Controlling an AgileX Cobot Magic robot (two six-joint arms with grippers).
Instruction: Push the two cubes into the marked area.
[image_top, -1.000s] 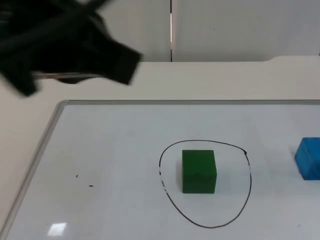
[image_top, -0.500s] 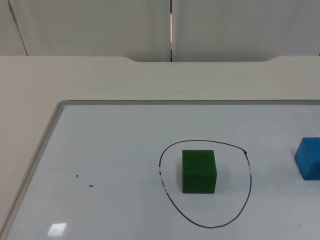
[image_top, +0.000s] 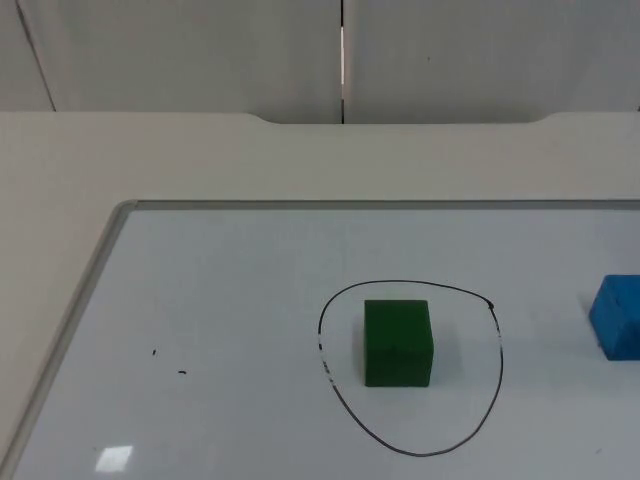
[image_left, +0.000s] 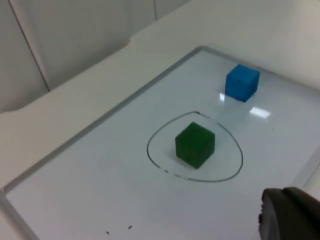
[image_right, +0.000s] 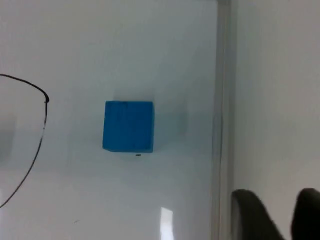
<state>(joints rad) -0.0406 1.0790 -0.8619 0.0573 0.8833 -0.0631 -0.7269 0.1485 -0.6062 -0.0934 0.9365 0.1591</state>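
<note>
A: Since the frame one second back, we record one change in the top view: the left arm, which then covered the upper left of the scene, has withdrawn. Both cubes hold their earlier positions.

B: Confirmed. We locate the green cube (image_top: 398, 343) inside the marked area (image_top: 497, 345), a black hand-drawn loop on the whiteboard (image_top: 220, 300). The cube rests flat, apart from the line on every side, and sits toward the far part of the loop.

A: We place the blue cube (image_top: 617, 316) outside the loop, well to its right, flat on the whiteboard. In the right wrist view the blue cube (image_right: 128, 126) lies between the loop line (image_right: 35, 145) and the whiteboard's metal edge (image_right: 220, 100), touching neither.

B: The whiteboard lies on the white bench (image_top: 200, 155), which ends at the grey partition wall (image_top: 200, 50).

A: Hand status, left: the left hand (image_left: 290, 215) shows one dark fingertip above the whiteboard's near edge, clear of both cubes. It is clenched.

B: Hand status, right: the right hand (image_right: 279, 216) shows two dark fingertips (image_right: 250, 215) with a gap between them, and we report it as nearly closed, grasping nothing. It hovers over bare bench beyond the metal edge, apart from the blue cube.
</note>
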